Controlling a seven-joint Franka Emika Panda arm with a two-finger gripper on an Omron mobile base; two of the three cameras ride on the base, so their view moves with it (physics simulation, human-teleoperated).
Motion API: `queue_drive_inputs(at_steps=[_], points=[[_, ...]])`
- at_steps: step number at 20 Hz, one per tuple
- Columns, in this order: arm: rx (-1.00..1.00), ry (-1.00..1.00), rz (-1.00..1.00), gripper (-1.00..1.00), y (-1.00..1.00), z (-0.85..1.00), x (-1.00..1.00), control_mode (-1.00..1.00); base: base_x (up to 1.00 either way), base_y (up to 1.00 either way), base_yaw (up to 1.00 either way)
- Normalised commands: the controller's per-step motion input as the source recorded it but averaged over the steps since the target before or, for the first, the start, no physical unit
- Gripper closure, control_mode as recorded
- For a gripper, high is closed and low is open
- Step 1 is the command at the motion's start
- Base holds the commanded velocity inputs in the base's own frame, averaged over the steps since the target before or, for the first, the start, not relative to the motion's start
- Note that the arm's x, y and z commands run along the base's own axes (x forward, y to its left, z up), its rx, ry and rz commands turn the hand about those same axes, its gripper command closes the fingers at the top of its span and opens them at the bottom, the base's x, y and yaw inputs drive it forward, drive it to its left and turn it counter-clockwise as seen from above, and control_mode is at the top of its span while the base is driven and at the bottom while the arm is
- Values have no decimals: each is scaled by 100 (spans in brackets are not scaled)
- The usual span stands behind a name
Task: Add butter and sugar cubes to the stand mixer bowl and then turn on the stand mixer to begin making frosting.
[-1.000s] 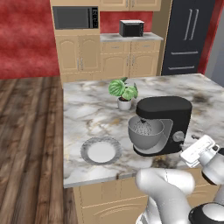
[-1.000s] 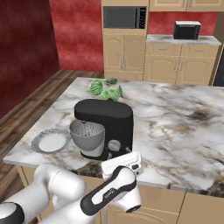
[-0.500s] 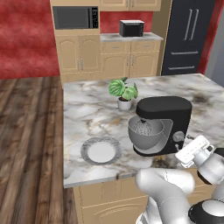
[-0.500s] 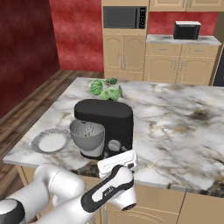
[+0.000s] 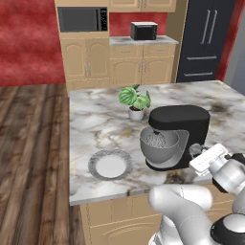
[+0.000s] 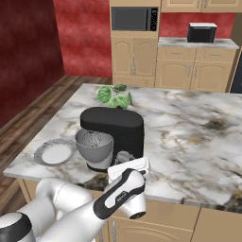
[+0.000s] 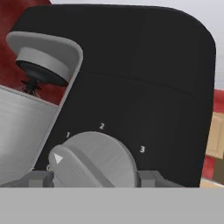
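Your gripper sits at the knob on the near side of the mixer, fingers straddling it. Close squarely, then twist past 1 without slipping.

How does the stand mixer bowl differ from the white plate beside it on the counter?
The stand mixer bowl is deep, grey and metallic; the plate is flat and white with a grey scalloped rim. The bowl sits on the black stand mixer, under its head; the plate lies directly on the marble counter, apart from the mixer. The bowl shows specks inside; the plate looks bare. Both are round and of similar width.
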Motion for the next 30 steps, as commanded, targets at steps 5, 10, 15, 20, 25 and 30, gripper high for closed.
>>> queue_drive_inputs(at_steps=[5, 10, 15, 20, 25, 30], points=[[0, 0, -2, -100, 10, 0, 5, -100, 0, 0, 0], [0, 0, -3, -100, 36, 0, 0, -100, 0, 0, 0], [0, 0, -4, -100, 43, 0, 9, -100, 0, 0, 0], [0, 0, -6, -100, 26, 0, 31, -100, 0, 0, 0], [0, 0, -6, -100, 36, 3, 23, -100, 0, 0, 0], [0, 0, -4, 100, 45, 0, 18, -100, 0, 0, 0]])
